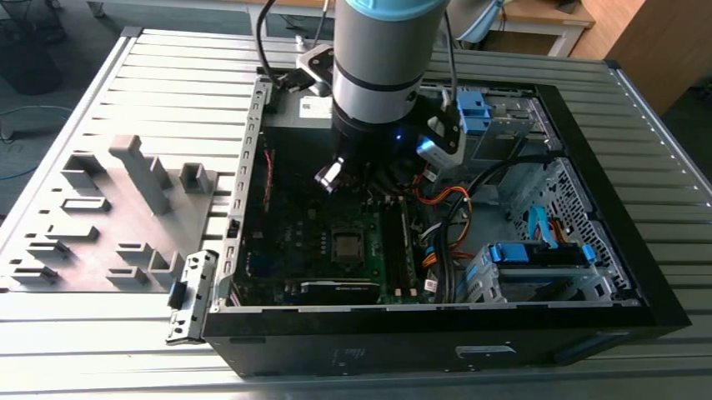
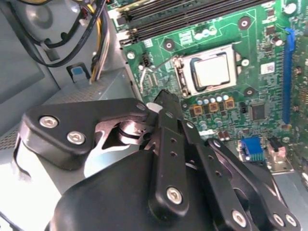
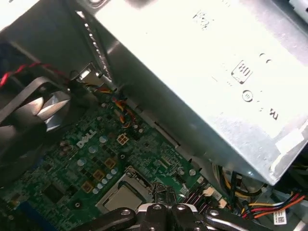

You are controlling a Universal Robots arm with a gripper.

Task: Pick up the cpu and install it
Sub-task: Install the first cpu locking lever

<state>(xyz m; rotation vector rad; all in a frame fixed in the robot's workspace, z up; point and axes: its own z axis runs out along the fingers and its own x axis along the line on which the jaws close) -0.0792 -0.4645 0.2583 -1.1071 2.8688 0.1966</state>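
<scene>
Shiny flat square metal-topped cpu (image 2: pixel 212 71)

My exterior view looks steeply down on the whole open computer case (image 1: pixel 333 333), while both wrist views hover close over its motherboard (image 3: pixel 82 163), sharing the cpu (image 2: pixel 211 71).

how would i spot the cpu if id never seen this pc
Look inside the open computer case at the green circuit board. Beside its long black memory slots sits a metal-framed socket; the cpu is the flat square in it, the board's only plain shiny silver top.
</scene>
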